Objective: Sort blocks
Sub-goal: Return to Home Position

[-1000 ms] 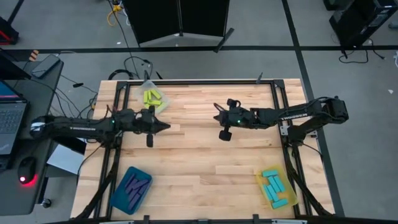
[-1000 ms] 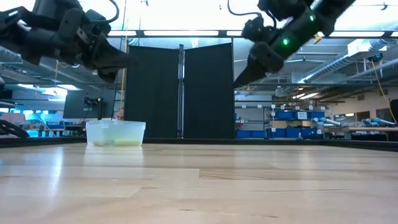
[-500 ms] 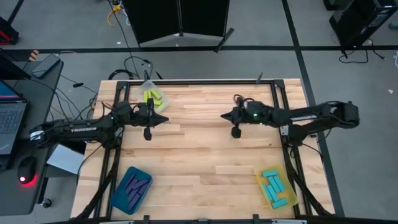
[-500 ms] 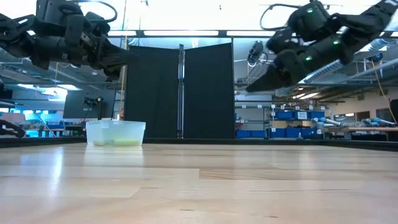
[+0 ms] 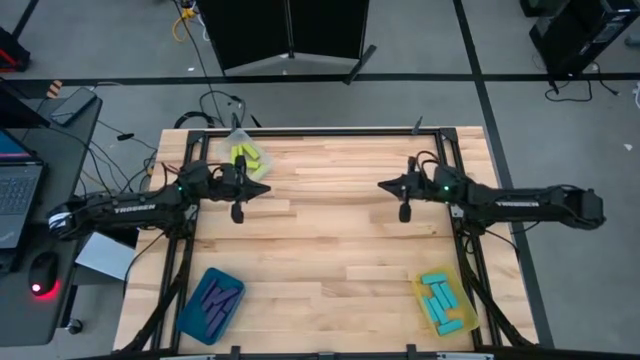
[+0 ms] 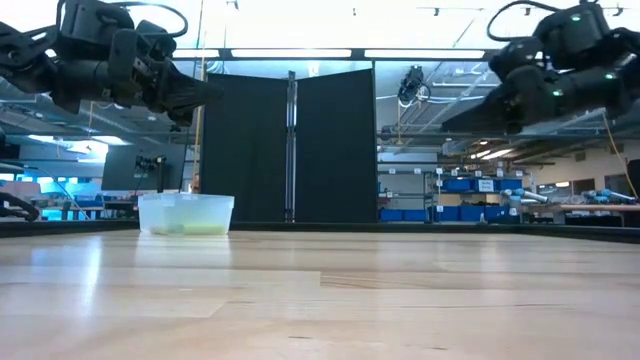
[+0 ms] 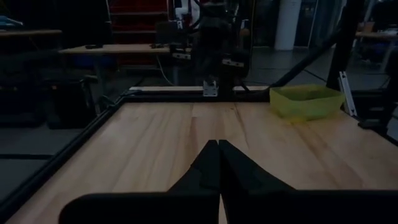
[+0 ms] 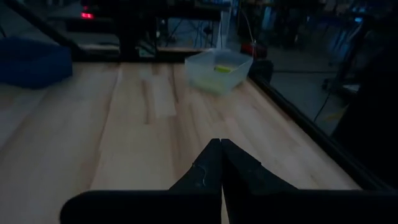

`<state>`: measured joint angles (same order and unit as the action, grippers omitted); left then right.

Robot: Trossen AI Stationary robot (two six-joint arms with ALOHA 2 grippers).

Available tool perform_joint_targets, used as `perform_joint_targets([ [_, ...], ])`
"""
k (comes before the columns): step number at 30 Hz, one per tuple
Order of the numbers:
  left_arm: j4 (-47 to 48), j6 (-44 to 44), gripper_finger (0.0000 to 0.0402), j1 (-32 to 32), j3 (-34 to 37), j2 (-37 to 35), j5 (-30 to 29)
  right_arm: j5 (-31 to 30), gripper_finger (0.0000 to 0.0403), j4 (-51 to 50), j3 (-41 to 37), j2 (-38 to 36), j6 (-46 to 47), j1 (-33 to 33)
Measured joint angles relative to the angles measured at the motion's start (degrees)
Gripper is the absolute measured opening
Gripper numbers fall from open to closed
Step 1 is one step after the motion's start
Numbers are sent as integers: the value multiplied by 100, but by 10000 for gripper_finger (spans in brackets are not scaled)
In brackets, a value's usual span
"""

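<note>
Only the high view gives us every block at once. The yellow-green blocks [image 5: 246, 156] lie in the clear tray [image 6: 186, 208] at the far left corner of the table [image 5: 330, 240]. The purple blocks [image 5: 213, 300] lie in the blue tray [image 5: 195, 322] at its near left corner, and the cyan blocks [image 5: 440, 300] in the yellow tray [image 5: 418, 283] at its near right corner.

The low view shows us just the clear tray, on the table's left side. The left wrist view looks across the table to the yellow tray. The right wrist view takes in the clear and blue trays.

All the blocks we see sit in trays, well apart from both grippers.

The left gripper [image 5: 262, 189] hangs above the table's left half, near the clear tray. The right gripper [image 5: 383, 184] hangs above its right half. Both arms reach in roughly level from the table's side edges, tips pointing toward each other. In each wrist view we see the fingers pressed together, with nothing between them.
</note>
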<state>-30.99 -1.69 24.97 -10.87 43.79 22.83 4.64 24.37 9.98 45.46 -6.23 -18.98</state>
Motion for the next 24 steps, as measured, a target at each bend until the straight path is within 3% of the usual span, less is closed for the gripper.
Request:
perform_joint_targets([
  [9, -1241, 532, 3, 139, 940, -419, -7, 9, 8, -146, -576, -1201, 154, -2],
  [17, -593, 647, 3, 254, 1040, -1164, -4, -137, 8, -1291, -580, -2168, 158, -99],
  [24, 538, 487, 3, 254, 1040, -2124, -173, -170, 8, -2261, -572, -3249, 217, -214],
])
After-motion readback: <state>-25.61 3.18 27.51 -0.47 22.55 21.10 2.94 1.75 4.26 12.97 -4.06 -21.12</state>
